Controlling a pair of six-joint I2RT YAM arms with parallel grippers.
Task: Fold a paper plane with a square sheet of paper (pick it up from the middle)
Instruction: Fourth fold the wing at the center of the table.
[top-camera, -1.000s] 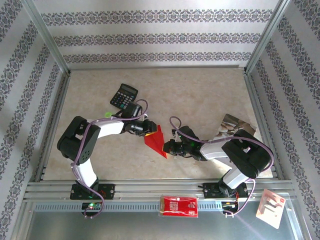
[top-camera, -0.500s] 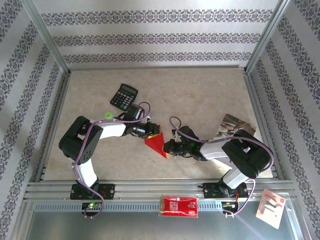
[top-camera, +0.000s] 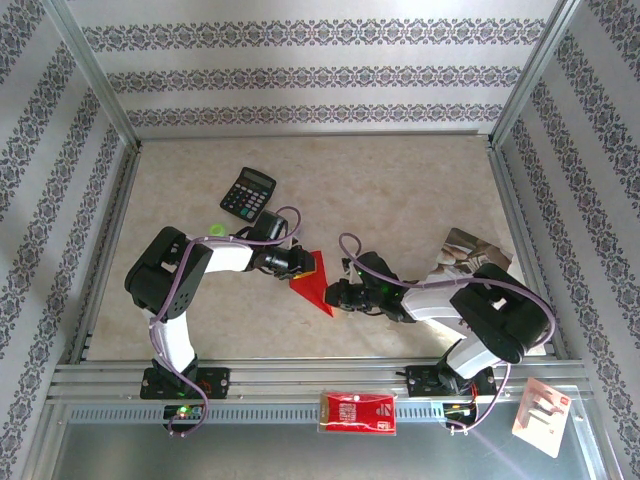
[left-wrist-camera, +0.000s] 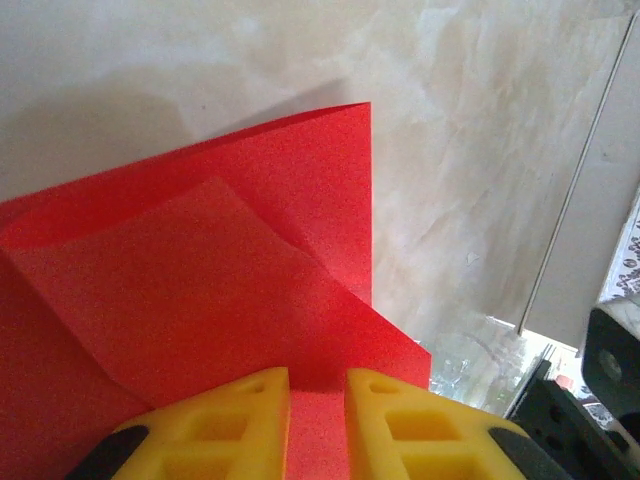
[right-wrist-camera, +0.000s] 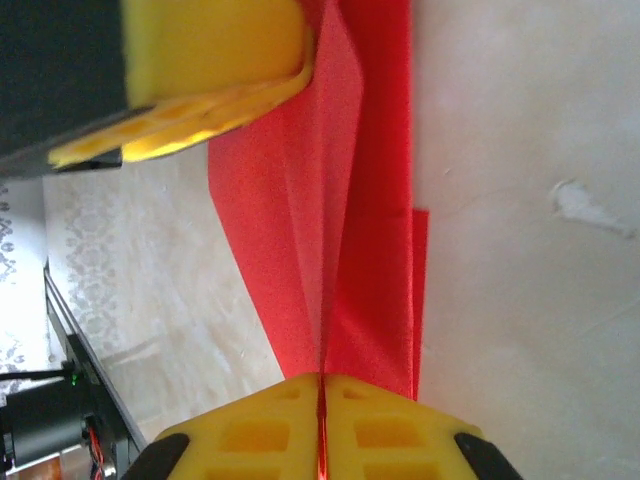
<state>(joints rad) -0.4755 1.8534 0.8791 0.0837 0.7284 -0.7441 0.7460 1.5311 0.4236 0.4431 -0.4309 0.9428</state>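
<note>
Right gripper (top-camera: 334, 296) sits just right of centre in the top view, clenched on the lower tip of the red paper (top-camera: 315, 285). In its wrist view the two yellow fingers (right-wrist-camera: 250, 440) meet at the bottom edge with only a thin red line between them, and a crease in the paper (right-wrist-camera: 340, 250) runs up the frame from that pinch. The left gripper (top-camera: 300, 262) is at the paper's upper end, just left of centre in the top view; one of its yellow fingers (right-wrist-camera: 210, 60) shows at the upper left of the right wrist view, against the sheet. In the left wrist view its jaws stand a narrow gap apart at the bottom edge, with red paper (left-wrist-camera: 250, 300) showing in the gap; I cannot tell whether they pinch it. A folded flap lies over the sheet there, and one corner points to the upper middle. The paper lies partly folded on the pale table (top-camera: 400, 190), between the two grippers. A calculator (top-camera: 247, 192) lies above and left of it, a booklet (top-camera: 465, 250) to the right.
</note>
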